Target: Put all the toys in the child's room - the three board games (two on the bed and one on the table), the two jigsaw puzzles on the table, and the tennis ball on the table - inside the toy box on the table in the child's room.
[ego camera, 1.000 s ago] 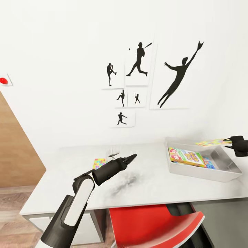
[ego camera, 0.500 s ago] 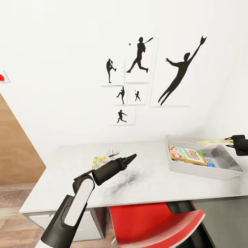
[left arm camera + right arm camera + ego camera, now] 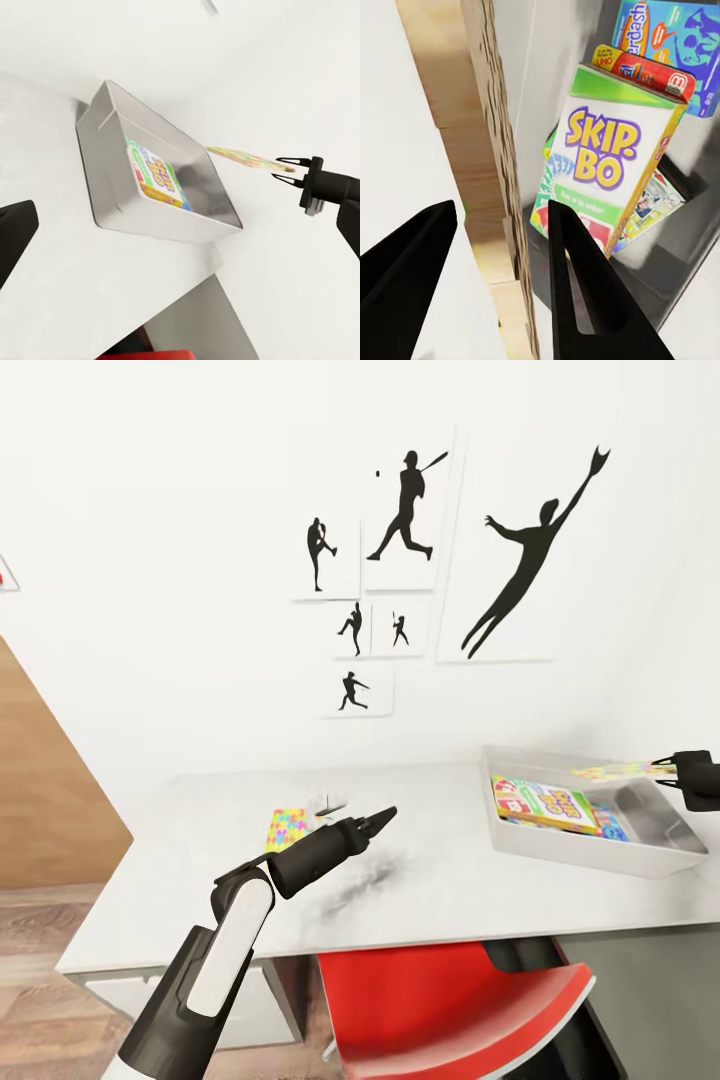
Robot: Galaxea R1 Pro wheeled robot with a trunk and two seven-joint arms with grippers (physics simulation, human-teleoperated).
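Right fingers [image 3: 662, 771] pinch a flat puzzle [image 3: 610, 771] by one edge, held level over the tray [image 3: 590, 857] at its 3 o'clock rim. Skip-Bo [image 3: 545, 806] and other game boxes already lie inside. Risks: thin edge grip could slip, or the puzzle lands on the rim and tips out onto the surface [image 3: 440, 900]. Left fingers [image 3: 385, 819]: cannot tell their gap. Second puzzle [image 3: 285, 826] waits at the left arm's 11 o'clock.
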